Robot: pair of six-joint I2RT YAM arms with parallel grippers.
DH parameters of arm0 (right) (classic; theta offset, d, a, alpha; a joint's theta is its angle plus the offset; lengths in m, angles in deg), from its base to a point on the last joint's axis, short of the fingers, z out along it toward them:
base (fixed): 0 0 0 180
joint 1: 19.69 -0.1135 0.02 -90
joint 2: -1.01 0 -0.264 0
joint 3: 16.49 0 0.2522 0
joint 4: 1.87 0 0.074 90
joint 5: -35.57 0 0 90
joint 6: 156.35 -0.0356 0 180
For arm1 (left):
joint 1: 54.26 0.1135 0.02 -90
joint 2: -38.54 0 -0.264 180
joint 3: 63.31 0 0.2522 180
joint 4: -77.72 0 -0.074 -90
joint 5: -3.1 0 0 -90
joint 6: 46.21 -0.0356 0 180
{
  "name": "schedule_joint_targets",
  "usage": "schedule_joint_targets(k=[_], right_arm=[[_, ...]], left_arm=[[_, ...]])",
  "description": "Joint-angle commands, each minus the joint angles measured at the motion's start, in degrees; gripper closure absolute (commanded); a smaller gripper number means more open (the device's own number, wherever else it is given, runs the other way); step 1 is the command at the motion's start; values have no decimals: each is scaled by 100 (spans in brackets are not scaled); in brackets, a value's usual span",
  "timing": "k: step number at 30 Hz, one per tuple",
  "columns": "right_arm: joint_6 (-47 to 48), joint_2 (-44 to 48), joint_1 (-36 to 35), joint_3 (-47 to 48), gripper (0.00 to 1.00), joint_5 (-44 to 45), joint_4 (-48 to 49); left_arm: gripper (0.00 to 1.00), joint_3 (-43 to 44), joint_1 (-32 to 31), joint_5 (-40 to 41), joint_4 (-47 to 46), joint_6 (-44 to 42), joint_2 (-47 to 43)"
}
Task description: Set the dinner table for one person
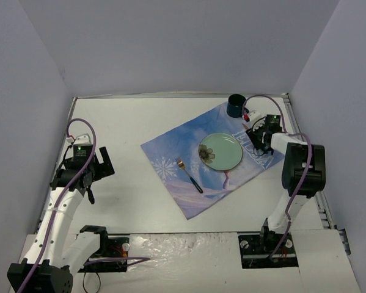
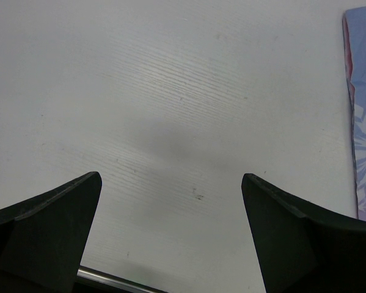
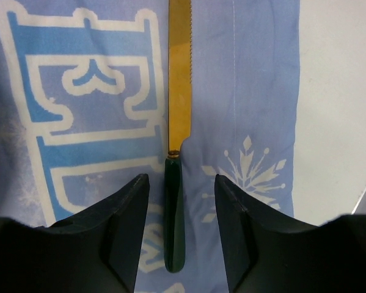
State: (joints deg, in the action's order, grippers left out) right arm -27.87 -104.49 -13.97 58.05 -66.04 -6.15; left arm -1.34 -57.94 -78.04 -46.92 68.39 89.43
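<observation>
Knife point(image 3: 176, 122) lies between your right gripper's point(image 3: 181, 178) parted jaws, not held; dinner table point(image 3: 335, 91) beneath; left gripper point(image 2: 170, 175) wide over it.

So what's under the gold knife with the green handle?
The blue Elsa cloth lies flat under the knife. What is beneath the cloth there is covered; the white table shows only beside it.
</observation>
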Motion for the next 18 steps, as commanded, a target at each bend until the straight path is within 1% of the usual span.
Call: schedule_joint_targets(k=[1,3,4,8,11,13,16,18], right_arm=[[-460,1467,44,63,35,127,135],[-676,1883,44,53,27,194,145],[-896,2294,44,41,21,246,156],[-1555,3274,44,78,14,555,106],[-2153,4051,44,57,6,777,25],[-2401,4627,9,7,1,1090,-99],[-2880,5337,-117,-74,0,1679,-267],[-2966,5589,-319,-22,0,2360,-539]], left_arm=[[3,251,34,69,-153,-37,-48],[3,324,32,-7,-77,-12,-32],[3,417,27,-88,21,29,-20],[3,1021,34,-294,289,49,-11],[3,1386,34,-329,563,-40,-1],[3,1784,34,-338,784,-179,32],[3,2170,34,-367,947,-359,-1],[3,2462,34,-368,1038,-447,-49]])
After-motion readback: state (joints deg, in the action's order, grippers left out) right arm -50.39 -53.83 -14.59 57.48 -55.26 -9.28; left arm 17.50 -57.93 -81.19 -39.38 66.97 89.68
